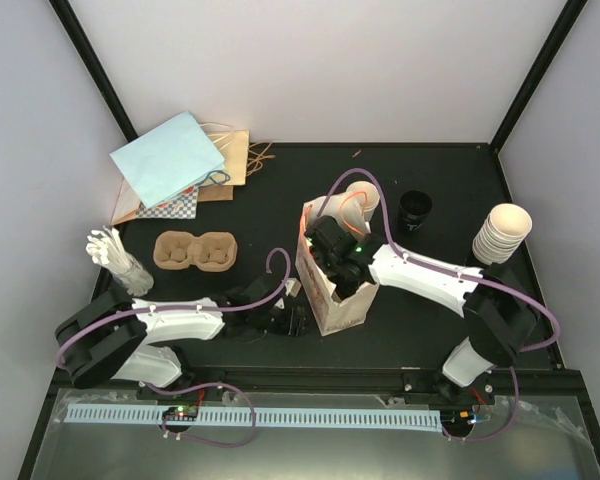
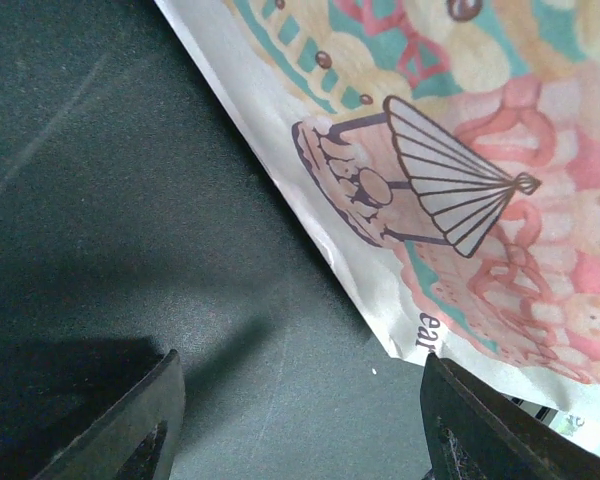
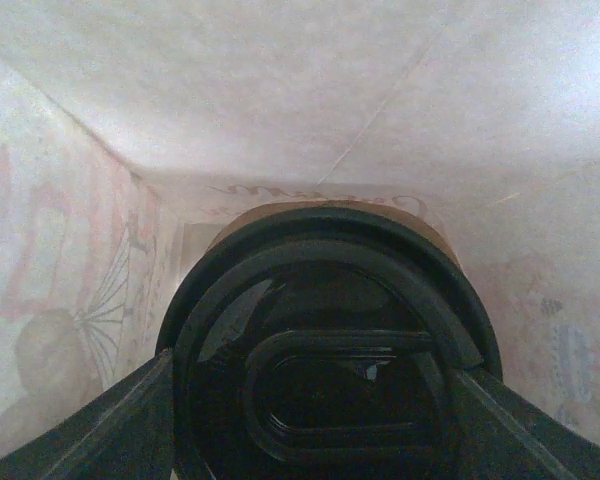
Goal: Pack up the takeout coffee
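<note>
The printed cream paper bag point(image 1: 332, 300) stands upright at the table's middle. My right gripper point(image 1: 338, 258) reaches down into its open top. In the right wrist view its fingers point(image 3: 110, 425) sit against both sides of a coffee cup's round black lid point(image 3: 330, 340), with the bag's inner walls point(image 3: 310, 90) all around. The cup's body is hidden under the lid. My left gripper point(image 1: 288, 322) is low on the table at the bag's near-left bottom corner, open and empty point(image 2: 305, 430). Its right finger point(image 2: 480, 420) is close to the bag's printed side point(image 2: 460, 180).
A brown pulp cup tray point(image 1: 195, 250) lies left of the bag. A stack of lidless paper cups point(image 1: 502, 233) and a black cup point(image 1: 415, 208) stand at the back right. Flat paper bags point(image 1: 175, 160) lie at the back left. A holder of white stirrers point(image 1: 118, 258) stands at the left edge.
</note>
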